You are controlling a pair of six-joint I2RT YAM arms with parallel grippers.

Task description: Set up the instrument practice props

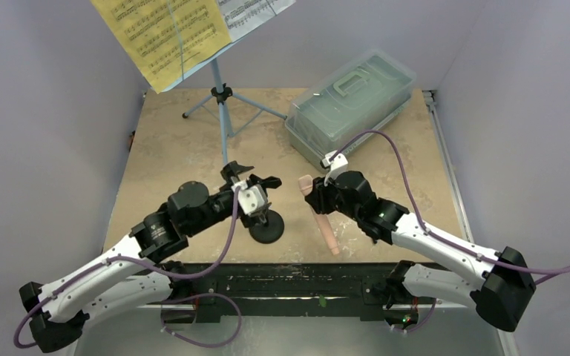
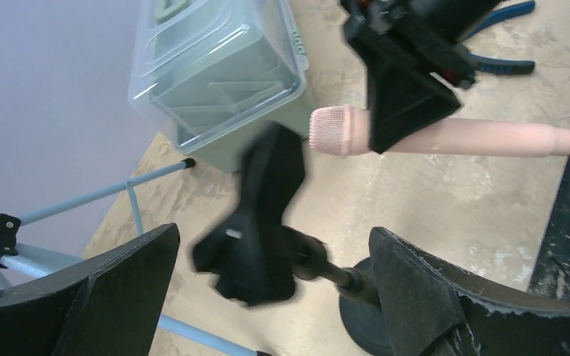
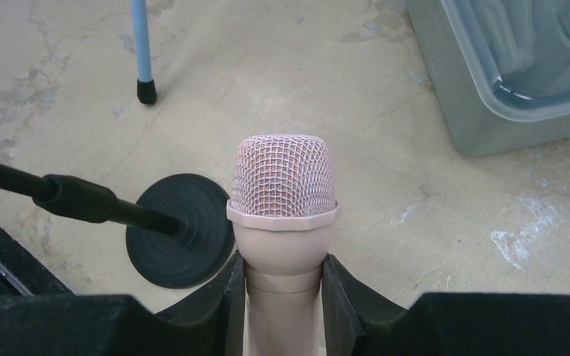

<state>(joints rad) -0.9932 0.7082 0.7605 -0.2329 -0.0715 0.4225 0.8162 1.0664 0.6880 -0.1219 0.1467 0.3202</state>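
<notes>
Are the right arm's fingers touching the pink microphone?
Touching. The right wrist view shows it: the right gripper has its fingers pressed against both sides of the pink microphone, just under its mesh head, with no gap.

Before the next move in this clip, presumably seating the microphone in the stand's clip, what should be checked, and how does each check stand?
1. Grip: ok, right gripper closed on the microphone just below its mesh head.
2. Free arm: ok, left gripper open, jaws wide either side of the mic stand clip.
3. Aim: ok, microphone head nearest the clip, a gap between them.
4. Clip opening turned to receive it: cannot tell, blurred.
5. Support: ok, mic stand base flat on the table.
6. Rest of setup: ok, music sheets on the music stand.
</notes>
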